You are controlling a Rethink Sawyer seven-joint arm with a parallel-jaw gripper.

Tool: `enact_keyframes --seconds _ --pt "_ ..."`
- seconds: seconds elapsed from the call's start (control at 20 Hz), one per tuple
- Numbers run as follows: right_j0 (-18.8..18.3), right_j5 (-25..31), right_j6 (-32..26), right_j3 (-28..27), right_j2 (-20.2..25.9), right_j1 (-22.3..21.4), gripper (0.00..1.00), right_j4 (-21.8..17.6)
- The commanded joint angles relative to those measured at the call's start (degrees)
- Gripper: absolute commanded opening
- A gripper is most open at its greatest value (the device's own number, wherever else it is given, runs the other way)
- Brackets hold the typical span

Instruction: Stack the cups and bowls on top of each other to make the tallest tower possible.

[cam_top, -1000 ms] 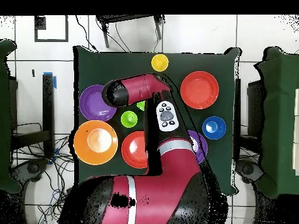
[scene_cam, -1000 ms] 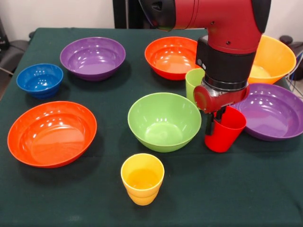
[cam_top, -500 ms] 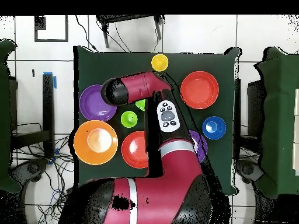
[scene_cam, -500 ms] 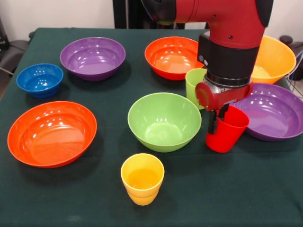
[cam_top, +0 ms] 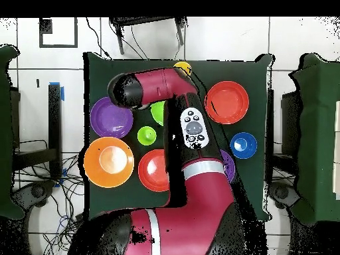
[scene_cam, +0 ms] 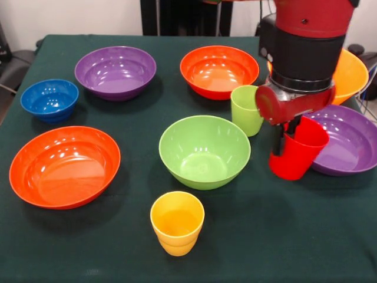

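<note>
The front view looks across the table [scene_cam: 70, 247] toward the robot, close and slightly downward. The overhead view looks straight down from farther up (robot base at the bottom), rotated half round. Both views share the tabletop and the arm [cam_top: 166, 93].

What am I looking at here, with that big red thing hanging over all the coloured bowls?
That red thing is a robot arm. One picture faces it across the table; the other looks straight down on it. At its tip is the gripper, a pincer, shut on the rim of a red cup, which it holds tilted. On the green cloth lie plastic bowls: two purple, two red-orange, one large orange, one green bowl and one small blue bowl. A yellow cup and a light green cup stand upright. The yellow cup looks like two stacked together.
</note>
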Motion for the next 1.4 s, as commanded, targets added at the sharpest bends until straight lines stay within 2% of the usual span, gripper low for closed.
enact_keyframes --seconds 0.05,0.3,0.4,0.55,0.65,0.85,0.95,1.05,1.15,1.2,1.35,1.4 --pt "-0.1 14.6 -11.2 -15.2 8.1 4.0 0.0 2.0" --pt "2.4 26.0 -13.3 -33.7 11.8 10.9 0.0 -0.2" --pt "3.1 31.0 -14.7 -41.1 14.4 13.6 0.0 -2.4" --pt "3.7 38.4 -17.2 -50.1 20.6 16.4 0.0 -8.1" --pt "3.4 42.7 -18.6 -53.5 27.0 17.0 0.0 -14.2" --pt "1.3 50.1 -20.8 -55.6 39.7 16.5 0.0 -26.1" --pt "-0.2 53.9 -22.9 -56.3 47.6 16.3 0.0 -33.9" --pt "-2.2 57.5 -25.9 -57.2 57.8 16.4 0.0 -43.9" --pt "-3.6 59.9 -29.1 -58.0 65.6 16.9 0.0 -51.8" --pt "-4.4 60.7 -31.4 -58.5 70.2 17.2 0.0 -56.8" --pt "-6.0 62.1 -37.7 -59.3 79.3 18.2 0.0 -67.4" --pt "-6.7 62.0 -40.2 -59.7 83.5 18.7 0.0 -72.2"
